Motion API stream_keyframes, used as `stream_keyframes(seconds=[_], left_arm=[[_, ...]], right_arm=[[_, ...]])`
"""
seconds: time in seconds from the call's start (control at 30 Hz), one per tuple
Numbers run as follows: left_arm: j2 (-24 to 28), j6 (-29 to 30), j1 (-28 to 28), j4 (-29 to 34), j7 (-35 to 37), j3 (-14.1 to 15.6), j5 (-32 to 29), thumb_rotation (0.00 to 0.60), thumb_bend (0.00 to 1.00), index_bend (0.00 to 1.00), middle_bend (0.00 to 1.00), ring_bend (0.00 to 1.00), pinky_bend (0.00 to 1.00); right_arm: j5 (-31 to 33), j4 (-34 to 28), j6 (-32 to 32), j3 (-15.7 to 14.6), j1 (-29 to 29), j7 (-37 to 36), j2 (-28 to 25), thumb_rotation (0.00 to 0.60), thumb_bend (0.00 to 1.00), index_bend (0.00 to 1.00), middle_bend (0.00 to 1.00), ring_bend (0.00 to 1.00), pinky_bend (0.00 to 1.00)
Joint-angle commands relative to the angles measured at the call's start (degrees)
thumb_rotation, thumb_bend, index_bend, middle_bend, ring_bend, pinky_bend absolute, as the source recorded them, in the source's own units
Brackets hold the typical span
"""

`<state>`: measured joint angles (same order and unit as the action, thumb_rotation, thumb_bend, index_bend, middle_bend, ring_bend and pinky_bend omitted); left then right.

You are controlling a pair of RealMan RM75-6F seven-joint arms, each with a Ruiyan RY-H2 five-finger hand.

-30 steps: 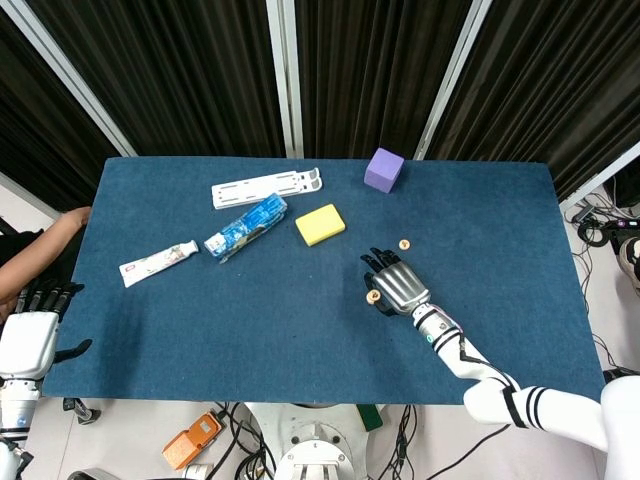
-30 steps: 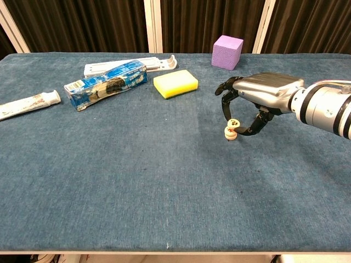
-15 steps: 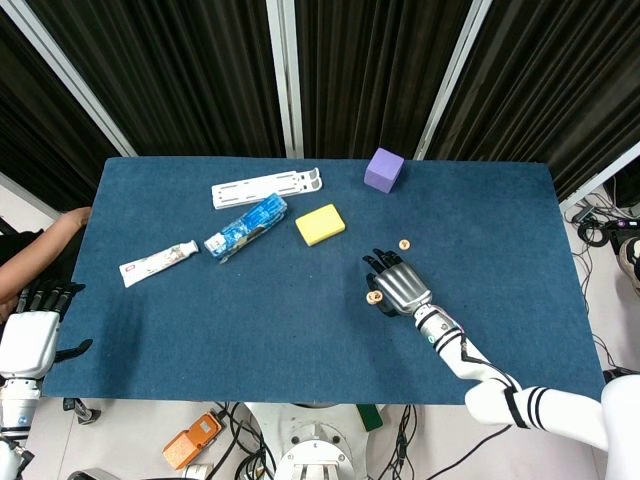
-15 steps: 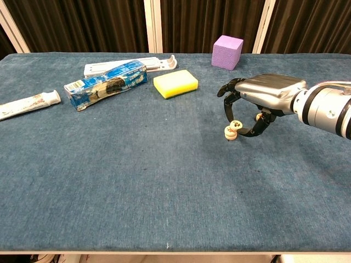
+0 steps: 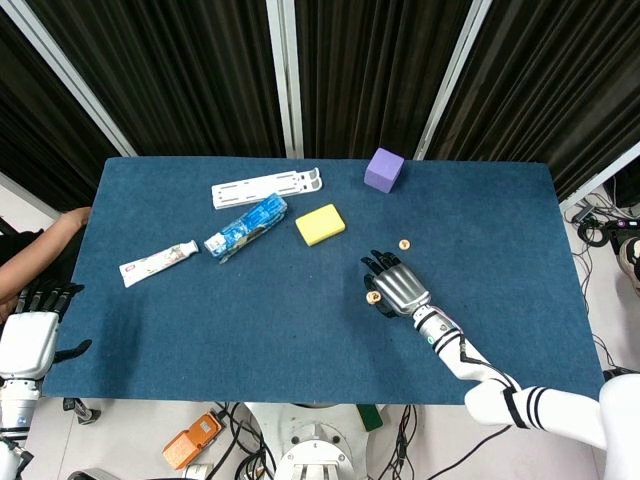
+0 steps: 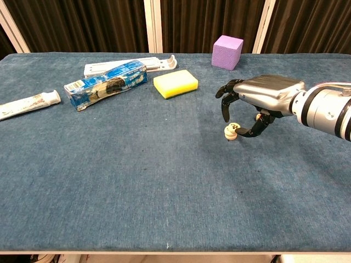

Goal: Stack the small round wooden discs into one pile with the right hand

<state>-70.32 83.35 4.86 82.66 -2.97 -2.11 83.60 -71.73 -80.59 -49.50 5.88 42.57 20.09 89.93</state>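
Upper disc (image 6: 232,127) now squarer on lower, contact hidden by right robot hand (image 6: 258,98).

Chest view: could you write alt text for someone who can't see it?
A silver right hand sets a wooden disc on another over a blue table. Behind lie a yellow sponge, purple block, blue packet and toothpaste tube.

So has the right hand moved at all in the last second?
Barely. The right hand keeps its place in front of the purple cube; only the disc at its fingertips has settled lower onto the pile.
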Motion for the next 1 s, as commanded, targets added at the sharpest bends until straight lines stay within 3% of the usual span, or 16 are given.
stream_keyframes(seconds=[0.03, 0.4, 1.0], left_arm=[[0.0, 0.1, -0.1, 0.0, 0.1, 0.0, 0.0, 0.6, 0.08, 0.19, 0.18, 0.11, 0.01], [-0.2, 0.4, -0.2, -0.5, 0.6, 0.1, 0.2, 0.6, 0.08, 0.19, 0.18, 0.11, 0.01], [0.6, 0.4, -0.2, 1.6, -1.4, 0.0, 0.0, 0.6, 0.08, 0.19, 0.18, 0.11, 0.01]], right_arm=[[-0.5, -0.3, -0.6, -0.1, -0.1, 0.0, -0.2, 0.6, 0.51, 0.46, 0.16, 0.11, 0.18], [3.0, 2.4, -2.4, 0.3, -2.4, 0.2, -2.6, 0.6, 0.46, 0.45, 0.16, 0.11, 0.18], [4.2, 14.2, 1.9, 0.9, -0.8, -3.0, 2.8, 0.6, 0.46, 0.47, 0.16, 0.11, 0.18]])
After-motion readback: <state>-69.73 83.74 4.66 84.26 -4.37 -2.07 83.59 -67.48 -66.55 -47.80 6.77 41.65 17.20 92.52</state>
